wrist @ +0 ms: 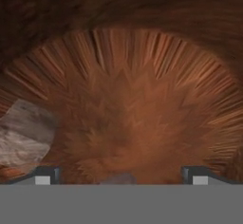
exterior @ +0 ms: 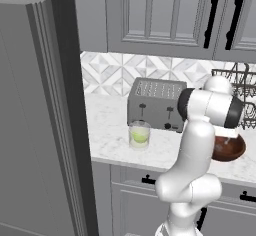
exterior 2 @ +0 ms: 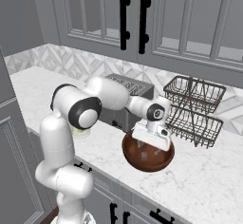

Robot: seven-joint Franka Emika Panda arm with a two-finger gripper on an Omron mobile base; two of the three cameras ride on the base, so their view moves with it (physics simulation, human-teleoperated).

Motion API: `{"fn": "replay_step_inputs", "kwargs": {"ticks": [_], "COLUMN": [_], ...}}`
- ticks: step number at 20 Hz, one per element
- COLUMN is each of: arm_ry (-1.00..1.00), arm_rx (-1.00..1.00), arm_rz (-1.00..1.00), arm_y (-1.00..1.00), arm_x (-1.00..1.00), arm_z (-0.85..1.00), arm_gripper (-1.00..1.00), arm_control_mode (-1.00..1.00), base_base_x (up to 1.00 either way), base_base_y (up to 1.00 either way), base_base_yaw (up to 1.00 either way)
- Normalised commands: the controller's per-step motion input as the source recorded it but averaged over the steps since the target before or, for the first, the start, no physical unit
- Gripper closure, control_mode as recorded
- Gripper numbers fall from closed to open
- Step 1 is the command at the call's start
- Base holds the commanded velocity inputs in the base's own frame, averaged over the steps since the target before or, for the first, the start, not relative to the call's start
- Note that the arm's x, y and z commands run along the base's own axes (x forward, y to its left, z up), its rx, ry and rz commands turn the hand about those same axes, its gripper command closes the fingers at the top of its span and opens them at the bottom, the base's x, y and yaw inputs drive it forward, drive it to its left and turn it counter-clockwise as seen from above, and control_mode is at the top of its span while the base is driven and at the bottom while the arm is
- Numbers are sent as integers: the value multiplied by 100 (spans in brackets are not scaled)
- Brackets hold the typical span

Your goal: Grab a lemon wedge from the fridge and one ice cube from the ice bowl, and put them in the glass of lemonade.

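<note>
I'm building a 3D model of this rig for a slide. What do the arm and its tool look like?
The arm is made of glossy white rounded segments with dark grey to black bands at the joints. No cables or markings are visible. The tool has a white blocky body below a round wrist with a dark cap. Its two fingertips are small, dark and squared, with pale pads.

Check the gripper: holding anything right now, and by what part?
Nothing held. The gripper is down inside the brown wooden bowl with its jaws spread wide and nothing clamped between them. A pale translucent ice cube lies off to one side, ungripped.
</note>
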Motion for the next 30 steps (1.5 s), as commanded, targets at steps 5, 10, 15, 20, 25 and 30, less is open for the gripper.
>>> {"fn": "replay_step_inputs", "kwargs": {"ticks": [5, 10, 15, 20, 25, 30], "arm_ry": [-8, -38, -31, -8, 1, 1], "arm_rx": [0, 0, 0, 0, 0, 0], "arm_rz": [0, 0, 0, 0, 0, 0], "arm_y": [0, 1, 1, 1, 0, 0], "arm_x": [0, 0, 0, -1, -18, -13], "arm_z": [2, -26, -51, -3, 14, 18], "arm_gripper": [-100, -100, -100, -100, -100, -100], "arm_control_mode": [-100, -100, -100, -100, -100, -100], "base_base_x": [0, 0, 0, 0, 0, 0], "base_base_y": [0, 0, 0, 0, 0, 0], "base_base_yaw": [0, 0, 0, 0, 0, 0]}}
